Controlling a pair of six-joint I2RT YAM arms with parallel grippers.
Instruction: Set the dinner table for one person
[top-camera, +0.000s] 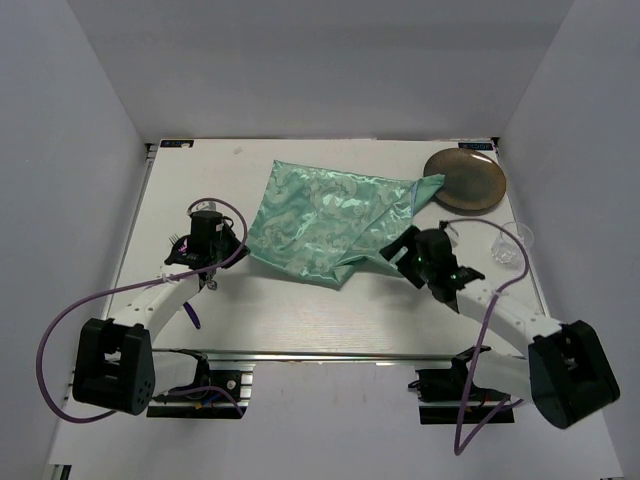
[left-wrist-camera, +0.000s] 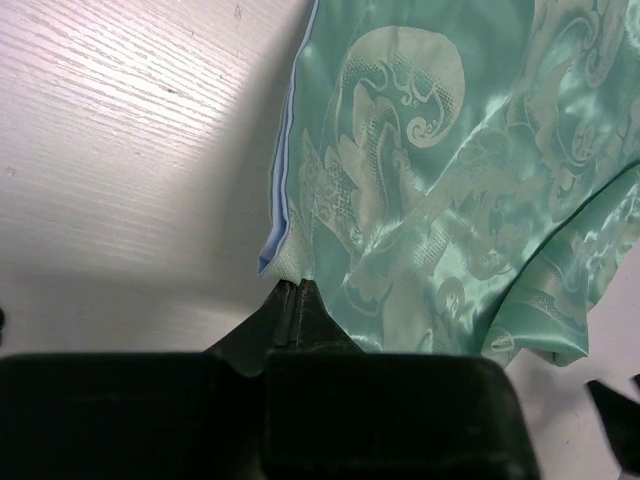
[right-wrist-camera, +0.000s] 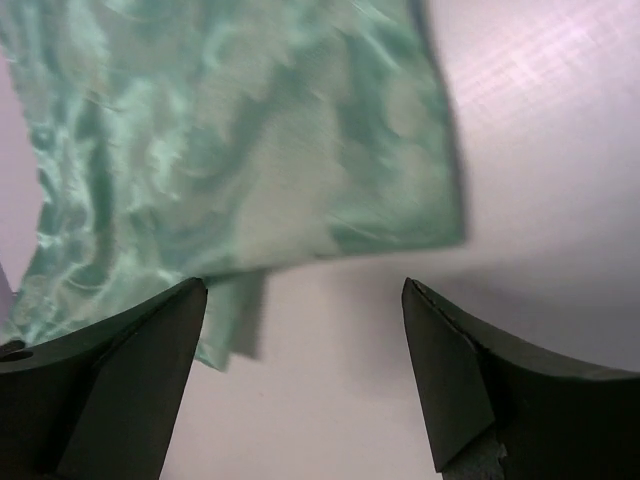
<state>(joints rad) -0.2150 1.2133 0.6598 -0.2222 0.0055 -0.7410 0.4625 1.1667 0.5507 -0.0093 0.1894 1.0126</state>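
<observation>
Dinner table (top-camera: 330, 310): white top filling the mid of the overhead view, w/ walls on three sides. Its metal rail (top-camera: 330, 353) runs along the near edge, just beyond both arm bases.

Far left, the L arm reaches fwd from its base, a purple cable looping beside it. The left gripper (left-wrist-camera: 290, 292) has its fingers pressed together. The tips meet right at the near-left corner of the green cloth (top-camera: 320, 220). We can't tell whether any fabric is nipped btw them. In the L wrist view that corner shows a pale blue underside along the hem.

Centre: the cloth lies on the table towards the back, skewed and not flat. It is shiny w/ a swirl pattern, and its near-right part is folded over on itself.

Right of centre, the right gripper (right-wrist-camera: 304, 285) has its fingers spread wide, nothing btw them. It hangs over the cloth's near-right edge and the bare table beside it. In the R wrist view a cloth corner lies ahead of the fingers, apart from both.

Back right: a brown plate (top-camera: 465, 180) sits flat on the table. The cloth's far-right corner laps over its left rim.

Far right: a clear glass (top-camera: 510, 245) stands near the table's right edge, nearer us than the plate and apart from it.
</observation>
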